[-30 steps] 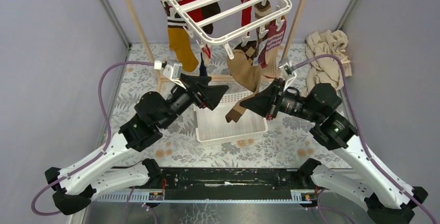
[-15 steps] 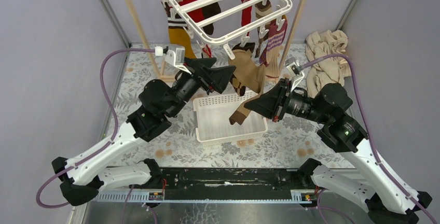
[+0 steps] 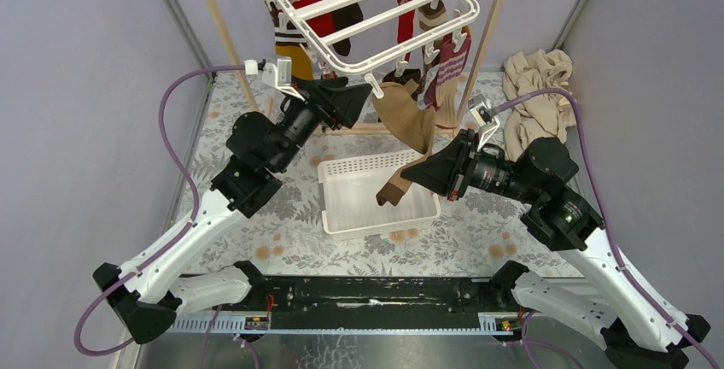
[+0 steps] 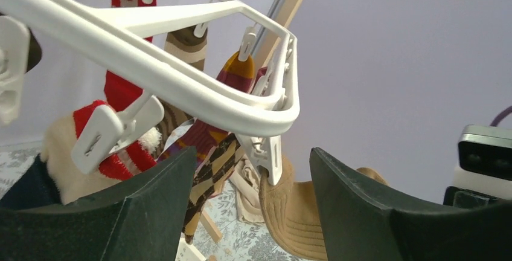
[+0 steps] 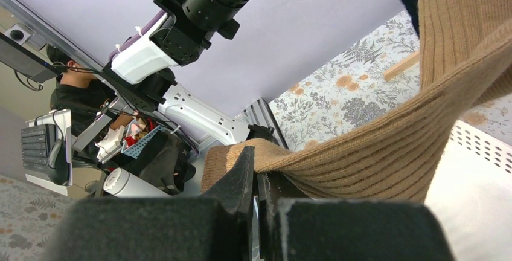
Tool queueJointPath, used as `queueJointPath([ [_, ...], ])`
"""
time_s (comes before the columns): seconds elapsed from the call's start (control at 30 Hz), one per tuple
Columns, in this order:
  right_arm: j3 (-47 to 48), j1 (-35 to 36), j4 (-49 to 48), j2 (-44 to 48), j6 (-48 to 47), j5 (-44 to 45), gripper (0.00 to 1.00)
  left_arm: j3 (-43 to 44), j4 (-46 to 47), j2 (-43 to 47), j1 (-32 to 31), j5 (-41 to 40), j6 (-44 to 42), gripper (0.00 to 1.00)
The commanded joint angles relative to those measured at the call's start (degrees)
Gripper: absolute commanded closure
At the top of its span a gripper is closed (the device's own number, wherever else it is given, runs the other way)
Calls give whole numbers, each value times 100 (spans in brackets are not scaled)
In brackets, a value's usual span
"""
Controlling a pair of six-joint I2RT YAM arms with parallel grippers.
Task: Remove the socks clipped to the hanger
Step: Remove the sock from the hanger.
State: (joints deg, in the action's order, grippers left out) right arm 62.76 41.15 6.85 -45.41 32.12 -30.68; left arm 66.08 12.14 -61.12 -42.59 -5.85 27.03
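- The right hand (image 3: 406, 174) is squeezed shut on the low end of the tan sock (image 3: 401, 120), high above the white basket (image 3: 354, 202) on the tabletop (image 3: 478, 224).
- The tan sock runs up from that hand to a clip (image 4: 267, 155) at the near corner of the hanger (image 4: 181, 84).
- The left hand (image 3: 365, 93) is up by that corner. Its fingers (image 4: 157, 194) are wide apart, and the clip shows in the gap.
- The other socks (image 3: 451, 66) hang clipped under the hanger.
- A heap of beige cloth (image 3: 534, 87) lies at the far right.
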Motion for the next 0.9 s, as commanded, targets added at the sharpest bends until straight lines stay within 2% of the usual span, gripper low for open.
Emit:
queueJointPath([
  [0.0,-54,29,-407,49,84,-62,100,88,659,-137,299,904,350,27],
  [0.2,-110,27,-452,54,84,-57,100,75,1001,-324,410,1376,522,31],
  [0.87,-262,33,-496,173,50,-76,100,52,1495,-642,418,1377,628,44],
])
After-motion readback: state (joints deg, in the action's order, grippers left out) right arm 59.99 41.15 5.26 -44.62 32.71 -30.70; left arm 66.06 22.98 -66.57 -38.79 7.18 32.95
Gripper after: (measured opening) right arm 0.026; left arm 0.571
